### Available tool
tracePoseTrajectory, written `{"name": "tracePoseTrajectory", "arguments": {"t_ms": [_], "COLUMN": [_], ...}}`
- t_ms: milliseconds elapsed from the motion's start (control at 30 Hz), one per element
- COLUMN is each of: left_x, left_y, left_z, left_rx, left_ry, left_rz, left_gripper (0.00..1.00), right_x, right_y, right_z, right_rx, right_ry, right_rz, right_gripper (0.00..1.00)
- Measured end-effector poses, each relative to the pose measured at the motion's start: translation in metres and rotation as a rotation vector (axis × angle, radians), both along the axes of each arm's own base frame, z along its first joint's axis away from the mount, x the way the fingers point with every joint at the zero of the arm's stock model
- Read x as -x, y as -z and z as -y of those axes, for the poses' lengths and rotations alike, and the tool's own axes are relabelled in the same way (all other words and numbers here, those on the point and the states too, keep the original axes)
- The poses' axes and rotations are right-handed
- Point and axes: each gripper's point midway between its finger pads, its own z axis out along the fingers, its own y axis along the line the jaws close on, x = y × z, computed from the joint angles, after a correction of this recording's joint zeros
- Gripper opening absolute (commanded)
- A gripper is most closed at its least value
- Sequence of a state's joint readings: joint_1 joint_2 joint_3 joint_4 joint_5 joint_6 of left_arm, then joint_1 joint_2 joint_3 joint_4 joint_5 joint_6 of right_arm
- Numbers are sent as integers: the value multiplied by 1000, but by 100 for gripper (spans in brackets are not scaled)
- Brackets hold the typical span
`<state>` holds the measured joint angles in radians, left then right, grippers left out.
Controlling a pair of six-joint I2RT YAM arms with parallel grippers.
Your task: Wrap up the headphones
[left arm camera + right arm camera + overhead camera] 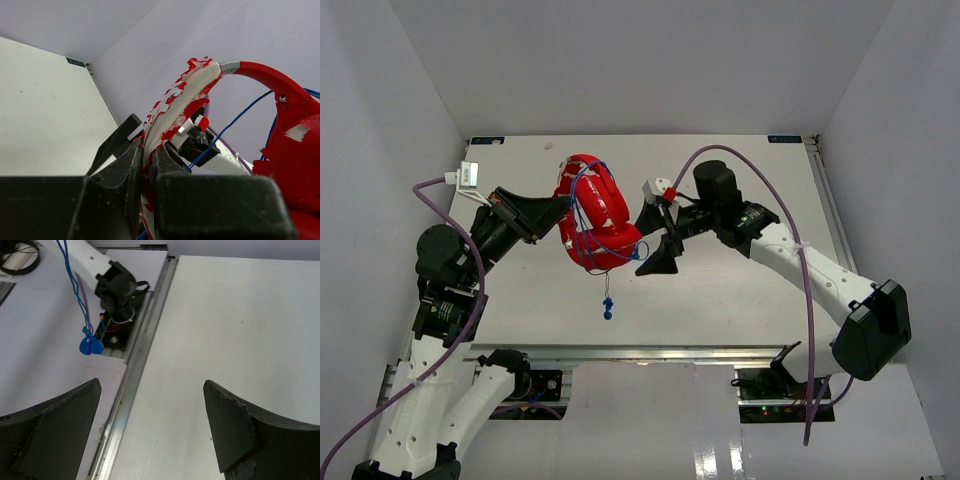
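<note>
The left gripper (147, 162) has its jaws pinching the padded headband (180, 107) of the one pair of headphones (595, 215), lifted off the table (750, 300). Just right of them, the right gripper (151, 390) has its jaws spread and empty. Wrapping looks mostly done. The next move is probably to catch the one dangling cord (607, 285) above its single plug (608, 312).

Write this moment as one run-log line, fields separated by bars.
left gripper: shut on headphones | right gripper: open, empty | cord: looped over headphones | plug: hanging loose
</note>
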<state>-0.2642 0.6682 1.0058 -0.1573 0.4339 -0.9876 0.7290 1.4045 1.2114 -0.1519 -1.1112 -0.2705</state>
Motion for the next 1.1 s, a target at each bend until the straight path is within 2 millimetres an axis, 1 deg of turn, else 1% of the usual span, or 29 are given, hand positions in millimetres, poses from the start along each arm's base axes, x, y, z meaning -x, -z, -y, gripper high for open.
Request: {"name": "tracePoseTrajectory", "arguments": {"t_ms": [100,167,200,233,267,300,367,400,433,533,667,867,967,1100], "left_x": [0,0,0,0,0,0,-1,-1,-2,-3,-4,-2,0,2], "left_y": [0,0,0,0,0,0,0,1,1,2,2,1,-1,-3], "left_z": [0,0,0,0,0,0,0,0,1,1,1,0,-1,-2], "left_rx": [4,6,6,7,7,6,6,5,5,4,3,6,8,11], "left_ry": [1,1,1,1,1,1,1,1,1,1,1,-3,-4,-6], "left_rz": [-3,-5,-5,-6,-6,-7,-8,-9,-11,-14,-16,-11,-3,6], "left_gripper": [0,0,0,0,0,0,0,0,0,0,0,0,0,0], "right_x": [28,42,47,51,54,54,54,53,52,48,40,32,30,30], "right_y": [-4,-7,-9,-11,-14,-16,-18,-18,-17,-14,-11,7,11,10], "right_z": [-8,-12,-14,-17,-19,-23,-28,-31,-32,-36,-37,-31,-29,-27], "right_rx": [-14,-21,-25,-29,-32,-37,-41,-41,-43,-33,-29,0,7,2], "right_ry": [-101,-162,-187,-208,-222,-228,-234,-236,-235,-212,-180,-135,-124,-123], "right_rz": [-25,-45,-50,-53,-53,-51,-54,-57,-56,-67,-67,-88,-94,-91], "right_gripper": [94,94,92,87,81,65,29,22,19,19,23,25,23,17]}}
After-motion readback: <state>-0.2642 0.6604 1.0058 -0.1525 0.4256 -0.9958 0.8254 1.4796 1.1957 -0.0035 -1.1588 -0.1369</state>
